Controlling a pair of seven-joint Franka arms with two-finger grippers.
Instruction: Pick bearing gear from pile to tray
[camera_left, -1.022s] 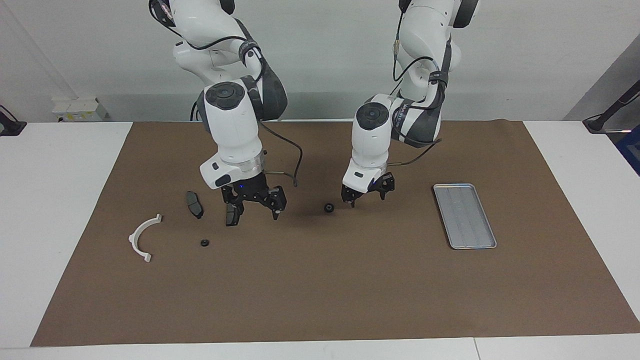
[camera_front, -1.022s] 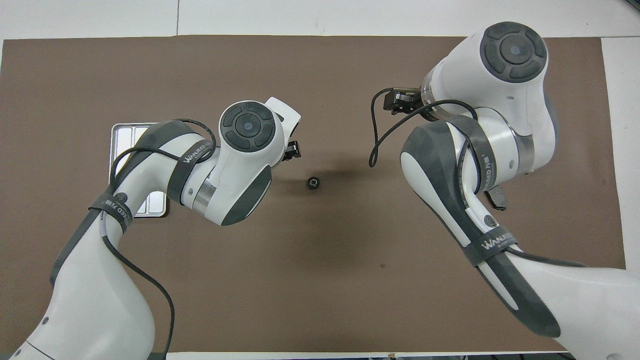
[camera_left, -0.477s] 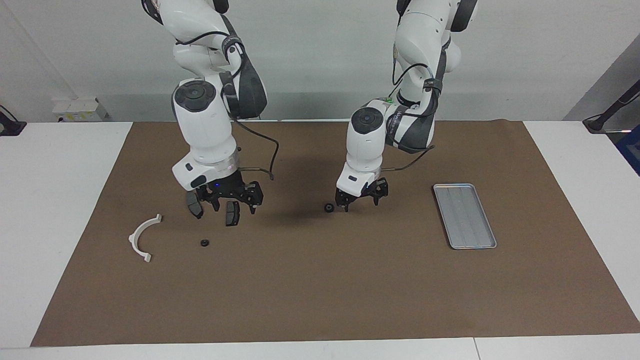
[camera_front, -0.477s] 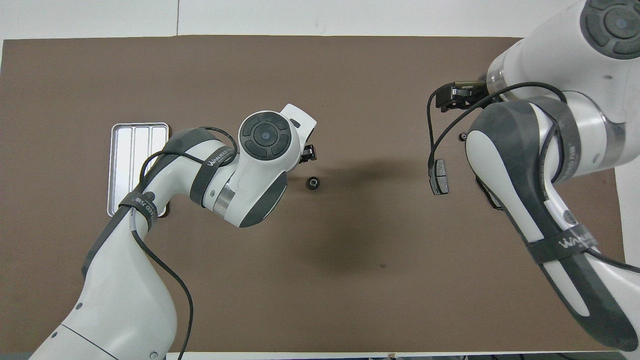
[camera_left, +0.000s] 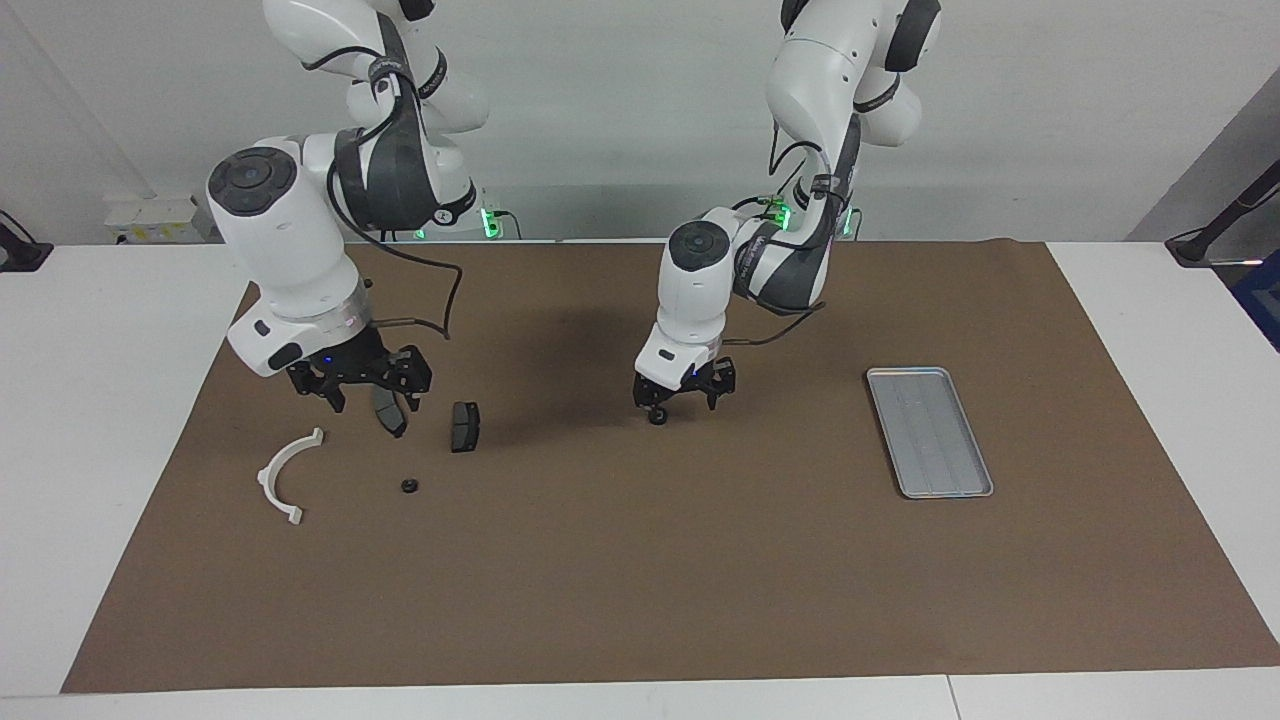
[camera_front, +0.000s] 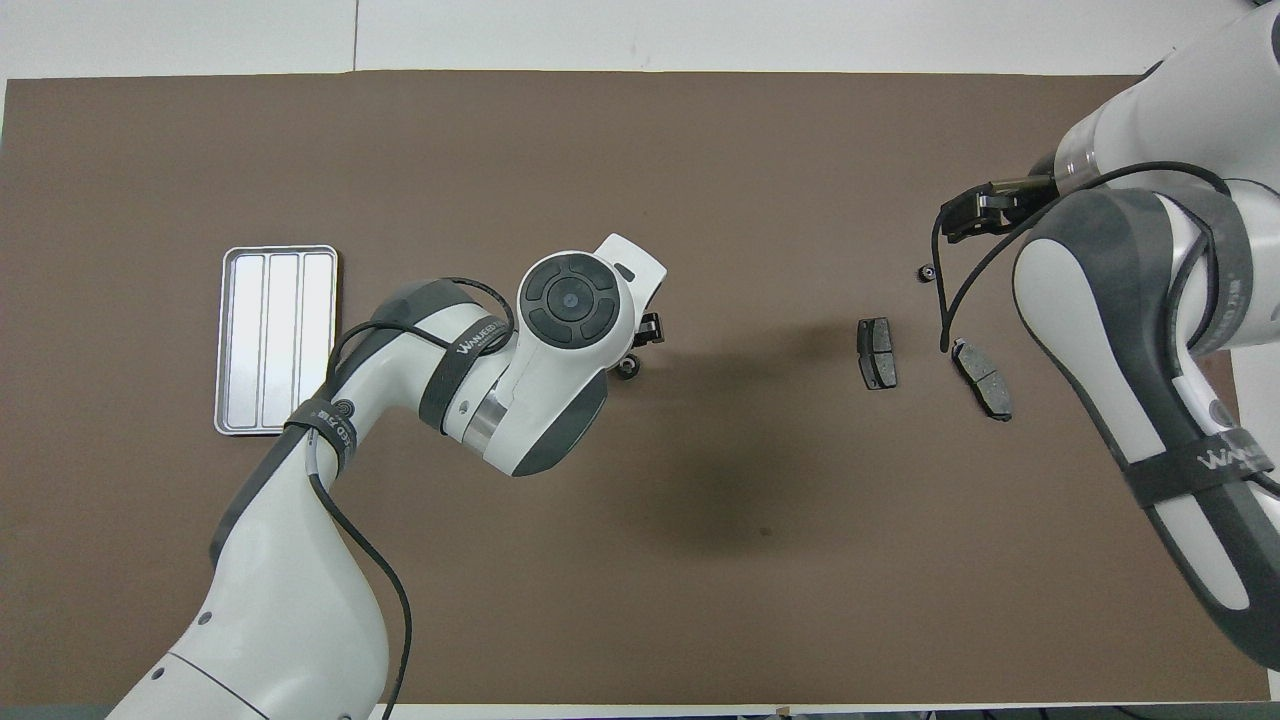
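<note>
Brown matting covers the desk. My left pincer (camera_left: 681, 398) hangs open, jaws above the gear (camera_left: 657, 416), well apart from the tray (camera_left: 929, 431). I judge it small, rigid, light; grip its rim. Right pincer (camera_left: 362, 387) waits open.

left tool (camera_left: 678, 395) low over bearing gear (camera_left: 657, 416); tray (camera_left: 929, 431) bare.

Bright even light from above, soft arm shadows on brown mat (camera_left: 640, 560), sharp focus
</note>
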